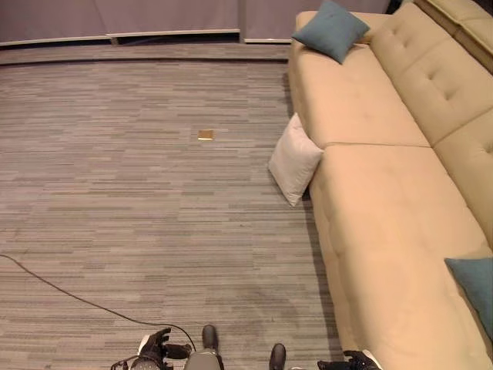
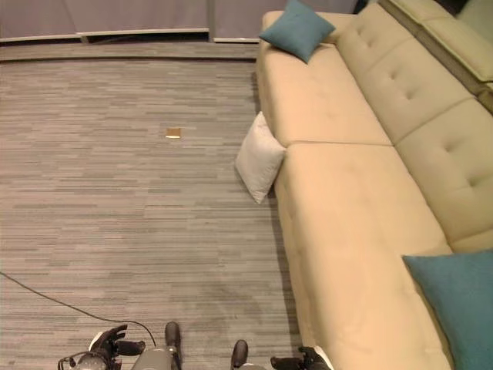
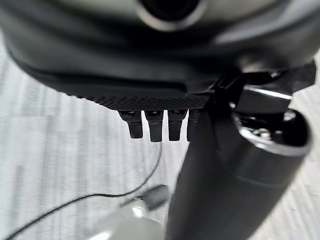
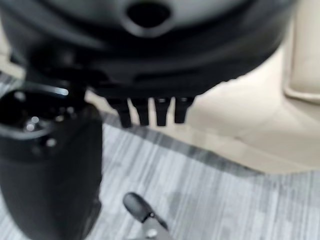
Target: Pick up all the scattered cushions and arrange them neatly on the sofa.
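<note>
A square white fabric cushion [image 1: 294, 160] stands on one corner on the grey striped carpet floor [image 1: 139, 193], leaning against the front edge of the long beige tufted sofa [image 1: 385, 200]. One teal square cushion [image 1: 331, 29] lies at the sofa's far end, another teal cushion [image 2: 456, 304] at the near end. The left hand [image 1: 154, 348] and right hand [image 1: 356, 359] hang low, well apart from the white cushion, fingers [image 3: 155, 125] relaxed and empty on both. The likely risk is in the approach: the soft cushion may topple flat or slide along the sofa front if nudged before the fingers close. A small tan tile [image 1: 206, 135] sits further out.
</note>
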`<state>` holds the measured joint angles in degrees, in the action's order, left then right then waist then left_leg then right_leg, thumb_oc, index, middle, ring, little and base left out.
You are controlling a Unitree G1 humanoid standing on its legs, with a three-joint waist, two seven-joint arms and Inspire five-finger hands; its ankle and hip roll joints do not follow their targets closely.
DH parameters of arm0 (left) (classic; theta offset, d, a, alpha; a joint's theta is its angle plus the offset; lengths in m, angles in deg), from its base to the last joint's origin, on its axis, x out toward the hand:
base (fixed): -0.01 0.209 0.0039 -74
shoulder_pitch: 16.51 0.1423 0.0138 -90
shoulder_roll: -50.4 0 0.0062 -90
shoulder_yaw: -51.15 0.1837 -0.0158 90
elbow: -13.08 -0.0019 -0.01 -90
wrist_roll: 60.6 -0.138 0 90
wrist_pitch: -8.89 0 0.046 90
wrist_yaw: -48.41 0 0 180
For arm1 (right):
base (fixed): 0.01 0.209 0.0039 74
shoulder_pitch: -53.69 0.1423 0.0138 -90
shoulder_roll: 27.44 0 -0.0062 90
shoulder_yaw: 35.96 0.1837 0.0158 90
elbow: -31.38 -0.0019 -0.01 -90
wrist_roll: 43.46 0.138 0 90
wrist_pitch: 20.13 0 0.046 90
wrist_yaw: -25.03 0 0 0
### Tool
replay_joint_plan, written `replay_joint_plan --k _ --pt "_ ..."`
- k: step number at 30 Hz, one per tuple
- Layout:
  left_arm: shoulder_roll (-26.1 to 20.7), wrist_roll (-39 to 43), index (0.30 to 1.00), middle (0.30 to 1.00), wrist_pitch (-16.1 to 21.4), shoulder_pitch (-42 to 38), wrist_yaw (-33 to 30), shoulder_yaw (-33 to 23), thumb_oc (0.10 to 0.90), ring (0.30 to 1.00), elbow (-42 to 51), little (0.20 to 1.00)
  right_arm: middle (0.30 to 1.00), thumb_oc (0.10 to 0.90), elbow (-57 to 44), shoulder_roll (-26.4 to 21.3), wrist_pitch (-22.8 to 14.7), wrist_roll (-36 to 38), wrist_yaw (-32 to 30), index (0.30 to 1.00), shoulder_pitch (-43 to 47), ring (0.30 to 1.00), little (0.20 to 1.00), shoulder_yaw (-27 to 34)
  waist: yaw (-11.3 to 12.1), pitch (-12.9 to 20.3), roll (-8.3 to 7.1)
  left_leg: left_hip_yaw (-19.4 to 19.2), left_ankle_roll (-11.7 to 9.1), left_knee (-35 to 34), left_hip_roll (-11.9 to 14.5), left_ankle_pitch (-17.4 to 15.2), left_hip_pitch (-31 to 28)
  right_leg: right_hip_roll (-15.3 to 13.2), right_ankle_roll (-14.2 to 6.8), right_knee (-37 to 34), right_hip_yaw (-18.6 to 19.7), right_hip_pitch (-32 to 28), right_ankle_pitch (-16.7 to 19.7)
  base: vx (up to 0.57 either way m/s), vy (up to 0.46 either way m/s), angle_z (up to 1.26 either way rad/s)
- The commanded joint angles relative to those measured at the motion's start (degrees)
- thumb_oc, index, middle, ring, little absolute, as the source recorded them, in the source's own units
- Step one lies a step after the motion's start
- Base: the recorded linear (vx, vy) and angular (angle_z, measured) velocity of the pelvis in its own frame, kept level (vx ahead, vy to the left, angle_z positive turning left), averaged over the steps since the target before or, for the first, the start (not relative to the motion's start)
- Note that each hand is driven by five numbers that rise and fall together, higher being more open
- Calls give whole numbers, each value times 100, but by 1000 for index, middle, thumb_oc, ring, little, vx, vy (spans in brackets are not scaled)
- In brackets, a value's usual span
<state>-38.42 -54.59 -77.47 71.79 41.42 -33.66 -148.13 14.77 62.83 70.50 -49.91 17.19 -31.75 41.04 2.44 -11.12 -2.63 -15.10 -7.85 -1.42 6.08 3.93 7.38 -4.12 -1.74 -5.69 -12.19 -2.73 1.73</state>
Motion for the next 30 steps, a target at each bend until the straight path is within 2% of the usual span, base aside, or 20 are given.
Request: replay_joint_plan --k 1,2,5,7,8,9,10,13,15,16,17,19,21,22,24,25,26,28,29,30 --pt "-220 -164 900 900 102 140 -51 11 800 900 -100 900 900 800 -101 -60 -59 -159 -199 900 -34 900 900 -149 -20 307 -264 203 378 481 -187 -29 260 -61 -398 553 -173 -308 -644 289 214 -35" --pt "-299 -205 900 900 107 138 -50 -20 800 900 -100 900 900 800 -115 10 -55 -202 -179 900 -28 900 900 -180 35 303 -341 168 498 495 -272 -176 164 -183 -482 856 -98 -289 -687 208 168 -37" --pt "-366 -181 900 900 119 67 -70 -29 800 900 -58 900 900 800 -111 66 -42 -233 -166 900 9 900 900 -202 83 258 -393 167 641 536 -382 -359 49 -360 -637 1380 -28 -108 -560 145 161 -34" --pt "-396 -173 900 900 117 50 -74 -34 800 900 -26 900 900 800 -119 80 -34 -252 -150 900 24 900 900 -217 86 237 -389 194 719 552 -432 -413 0 -443 -685 1771 24 86 -373 104 169 -9" --pt "-463 -180 900 900 104 -46 -111 1 800 900 54 900 900 800 -155 105 -13 -299 -155 900 148 900 900 -310 20 52 -355 298 886 618 -522 -551 -152 -537 -715 2613 240 512 27 165 281 -16" --pt "-474 -129 900 900 126 -107 -178 1 800 900 102 900 900 800 -227 122 -23 -334 -172 900 226 900 900 -396 30 -50 -247 348 996 696 -515 -678 -218 -522 -696 3132 273 904 107 243 328 -11" --pt "-481 -104 900 900 135 -122 -177 -3 800 900 110 900 900 800 -262 146 -41 -324 -185 900 237 900 900 -420 29 -71 -244 376 1022 675 -559 -747 -340 -520 -655 3242 255 1011 9 257 219 -13" --pt "-464 -83 900 900 144 -161 -180 5 800 900 112 900 900 800 -320 151 -44 -340 -180 900 267 900 900 -479 -35 -65 -222 489 1033 578 -634 -809 -540 -334 -577 3021 211 1240 -89 219 77 -4" --pt "-460 -120 900 900 131 -170 -179 18 800 900 66 900 900 800 -413 121 -50 -365 -185 900 278 900 900 -533 -151 -74 -257 631 1027 400 -807 -934 -839 -101 -531 2184 125 1501 -90 303 38 24" --pt "-458 -120 900 900 132 -168 -179 17 800 900 66 900 900 800 -414 119 -49 -365 -185 900 277 900 900 -535 -162 -93 -244 645 1024 396 -797 -943 -868 -92 -531 2164 108 1460 -90 460 32 21" --pt "-438 -185 900 900 128 -199 -171 33 800 900 23 900 900 800 -436 72 -39 -382 -175 900 263 900 900 -514 -324 -78 -300 794 1014 302 -952 -1060 -1094 77 -618 1528 317 1674 132 379 26 11" --pt "-422 -204 900 900 129 -208 -169 38 800 900 10 900 900 800 -442 45 -32 -394 -168 900 252 900 900 -508 -397 -82 -281 885 1004 274 -990 -1116 -1217 153 -646 1347 362 1700 212 359 26 29" --pt "-369 -325 900 900 137 -201 -134 82 800 900 -71 900 900 800 -387 8 -39 -395 -180 900 70 900 900 -443 -508 55 -294 1067 960 305 -1144 -1345 -1454 236 -529 1064 542 1429 215 396 3 77" --pt "-338 -375 900 900 136 -180 -117 116 800 900 -98 900 900 800 -354 -27 -30 -406 -171 900 9 900 900 -412 -570 134 -256 1115 854 440 -1119 -1355 -1473 285 -474 1069 583 1376 197 366 -27 113" --pt "-278 -385 900 900 139 -207 -125 186 800 900 -100 900 900 800 -294 -75 -21 -385 -197 900 -83 900 900 -304 -681 166 -227 947 446 1207 -997 -1141 -1277 207 -401 891 384 1123 224 258 -41 131" --pt "-278 -385 900 900 139 -207 -125 186 800 900 -100 900 900 800 -294 -75 -21 -385 -197 900 -83 900 900 -304 -681 166 -227 947 446 1207 -997 -1141 -1277 207 -401 891 384 1123 224 194 -86 89" --pt "-287 -306 900 900 141 -269 -126 226 800 900 30 900 900 800 -273 -138 -1 -328 -211 900 -77 900 900 -285 -647 102 -314 723 237 2370 -795 -844 -730 148 -278 768 342 849 156 172 -90 57" --pt "-290 -206 900 900 133 -333 -165 239 800 900 92 900 900 800 -204 -179 22 -225 -232 900 -37 900 900 -245 -589 78 -397 509 260 2902 -606 -783 -314 100 -192 690 282 663 42 245 -101 15" --pt "-316 -166 900 900 110 -366 -162 258 800 900 100 900 900 800 -165 -181 39 -134 -244 900 -39 900 900 -224 -519 95 -505 321 416 2738 -443 -913 45 39 -193 594 253 481 -63 211 -60 -32" --pt "-317 -166 900 900 110 -366 -162 259 800 900 100 900 900 800 -164 -180 38 -134 -245 900 -40 900 900 -224 -515 89 -498 321 417 2759 -434 -933 45 47 -195 591 254 471 -65 351 -6 -14"
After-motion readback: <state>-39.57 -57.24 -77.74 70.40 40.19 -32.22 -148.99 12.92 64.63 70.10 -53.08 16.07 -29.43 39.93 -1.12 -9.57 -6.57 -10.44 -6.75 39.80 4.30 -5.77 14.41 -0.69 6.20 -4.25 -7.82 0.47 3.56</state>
